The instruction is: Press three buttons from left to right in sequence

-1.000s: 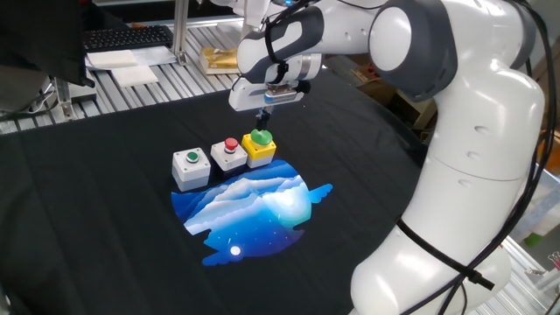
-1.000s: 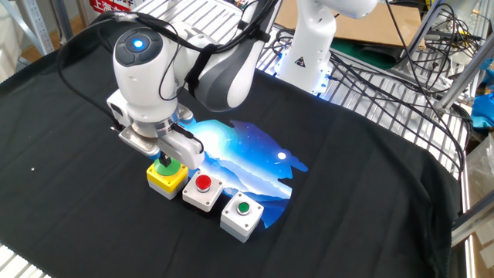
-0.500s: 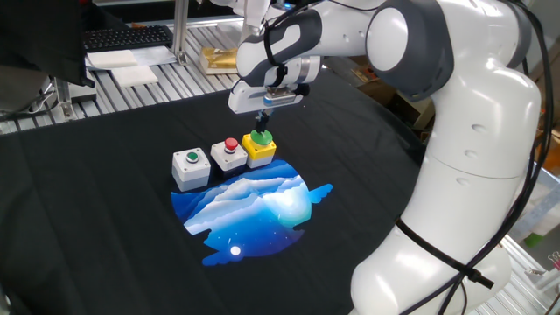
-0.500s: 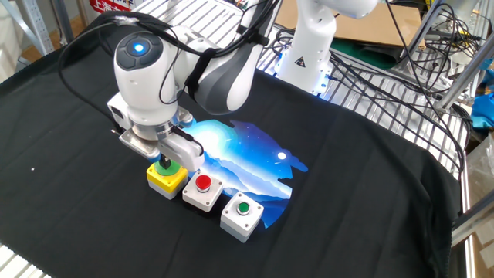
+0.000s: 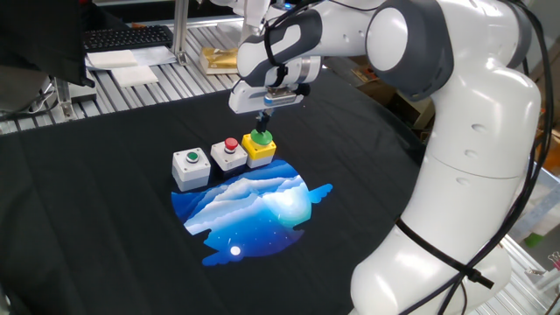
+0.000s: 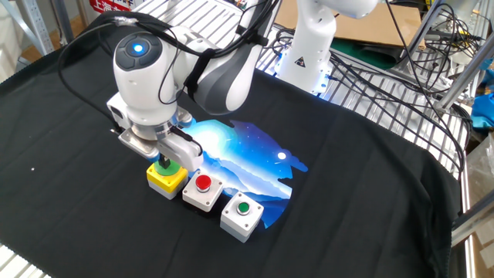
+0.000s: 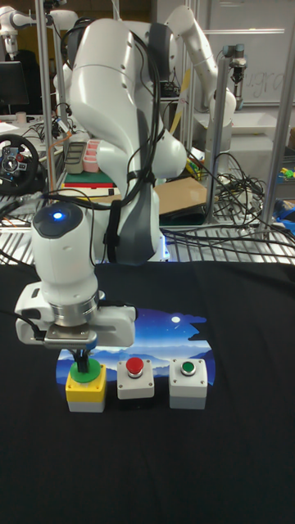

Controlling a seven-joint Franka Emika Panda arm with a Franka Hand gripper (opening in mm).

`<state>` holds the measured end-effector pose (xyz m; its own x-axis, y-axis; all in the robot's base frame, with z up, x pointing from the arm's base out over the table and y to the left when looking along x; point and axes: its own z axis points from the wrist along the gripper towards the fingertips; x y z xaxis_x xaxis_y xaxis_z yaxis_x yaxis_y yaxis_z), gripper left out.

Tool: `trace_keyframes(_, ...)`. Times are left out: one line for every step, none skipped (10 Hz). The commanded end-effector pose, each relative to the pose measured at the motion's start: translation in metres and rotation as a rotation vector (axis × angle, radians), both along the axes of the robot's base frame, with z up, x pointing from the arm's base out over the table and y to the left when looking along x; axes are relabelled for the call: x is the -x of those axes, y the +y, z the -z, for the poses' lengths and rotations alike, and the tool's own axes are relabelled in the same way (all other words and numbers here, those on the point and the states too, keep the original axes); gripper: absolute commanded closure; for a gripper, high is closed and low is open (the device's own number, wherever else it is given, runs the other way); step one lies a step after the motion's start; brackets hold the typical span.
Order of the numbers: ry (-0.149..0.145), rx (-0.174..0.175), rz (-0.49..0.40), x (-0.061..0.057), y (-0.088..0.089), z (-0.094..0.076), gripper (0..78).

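Observation:
The three buttons sit in a row on the black cloth: a grey box with a small green button [image 5: 191, 166] [image 6: 242, 215] [image 7: 189, 381], a grey box with a red button [image 5: 230, 152] [image 6: 203, 191] [image 7: 135, 378], and a yellow box with a green dome [image 5: 260, 145] [image 6: 167, 178] [image 7: 85, 389]. My gripper [image 5: 263, 122] [image 6: 164, 161] [image 7: 83, 360] points straight down over the yellow box. Its fingers are shut together into one narrow tip, and that tip rests on the top of the green dome.
A blue and white printed patch [image 5: 254, 210] lies on the cloth beside the boxes. The robot's large white body [image 5: 472, 175] stands at one side of the table. A keyboard [image 5: 127, 38] and papers lie beyond the cloth's far edge.
The gripper has come down a little onto the green dome. The three boxes have not moved.

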<state>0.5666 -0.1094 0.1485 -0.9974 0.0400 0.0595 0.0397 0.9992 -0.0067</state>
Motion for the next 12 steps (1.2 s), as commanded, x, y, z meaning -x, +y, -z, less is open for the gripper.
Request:
trace_keyframes(-0.001, 0.003, -0.003, -0.001, -0.002, -0.002, 77.6)
trace_keyframes(-0.001, 0.002, -0.006, -0.001, -0.002, -0.001, 77.6)
trace_keyframes(-0.001, 0.001, -0.009, -0.001, -0.002, 0.0, 77.6)
trace_keyframes(-0.001, 0.001, -0.009, -0.001, -0.002, 0.001, 77.6)
trace_keyframes(0.001, -0.003, -0.015, -0.001, -0.002, 0.002, 77.6)
trace_keyframes(0.002, -0.004, -0.015, -0.001, -0.002, 0.002, 77.6)
trace_keyframes(0.004, -0.008, -0.016, -0.001, -0.002, 0.002, 77.6)
trace_keyframes(0.004, -0.009, -0.017, -0.001, -0.002, 0.005, 77.6)
trace_keyframes(0.003, -0.011, -0.02, -0.001, -0.002, 0.007, 77.6)
trace_keyframes(0.003, -0.012, -0.019, -0.001, -0.002, 0.012, 77.6)
trace_keyframes(0.004, -0.012, -0.017, -0.001, -0.002, 0.015, 77.6)
trace_keyframes(0.007, -0.011, -0.015, -0.001, -0.002, 0.019, 77.6)
